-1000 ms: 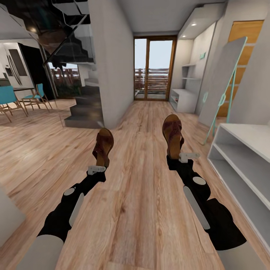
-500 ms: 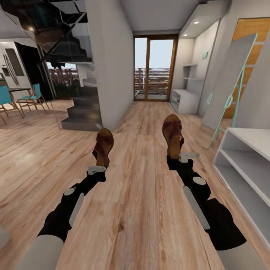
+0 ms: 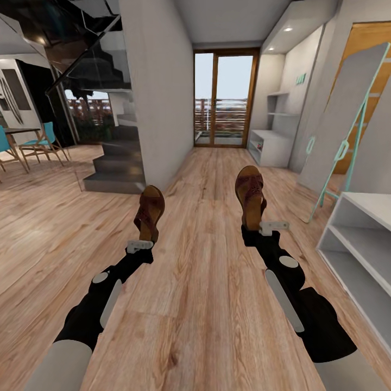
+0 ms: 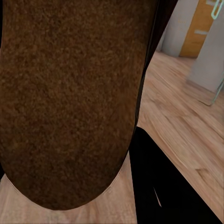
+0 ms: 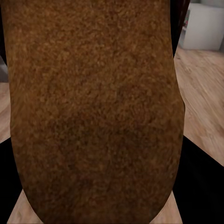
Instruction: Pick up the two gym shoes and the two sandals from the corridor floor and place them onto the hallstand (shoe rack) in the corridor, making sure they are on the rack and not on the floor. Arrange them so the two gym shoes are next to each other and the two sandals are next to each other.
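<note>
One dark brown sandal (image 3: 150, 212) is held heel-first above the corridor floor (image 3: 206, 293), with my left gripper (image 3: 143, 240) shut on it. My right gripper (image 3: 258, 228) is shut on the other sandal (image 3: 250, 195), a little higher than the first. In the left wrist view the sandal's brown sole (image 4: 70, 98) blocks the fingers, and the other sole (image 5: 93, 112) does the same in the right wrist view. The hallstand (image 3: 270, 147) stands far ahead on the right, by the glass door, with stepped shelves above it. The gym shoes are out of view.
A white open shelf unit (image 3: 363, 244) stands close on my right. Past it, a grey mirror with a teal frame (image 3: 339, 130) leans on the wall. A wall corner (image 3: 157, 108) and dark stairs (image 3: 117, 163) are on the left, with teal chairs (image 3: 41, 142) beyond.
The whole view has shifted as the base rolls forward: the near white shelf slid right, the chairs slid left. Both arms and their sandals keep the same pose.
</note>
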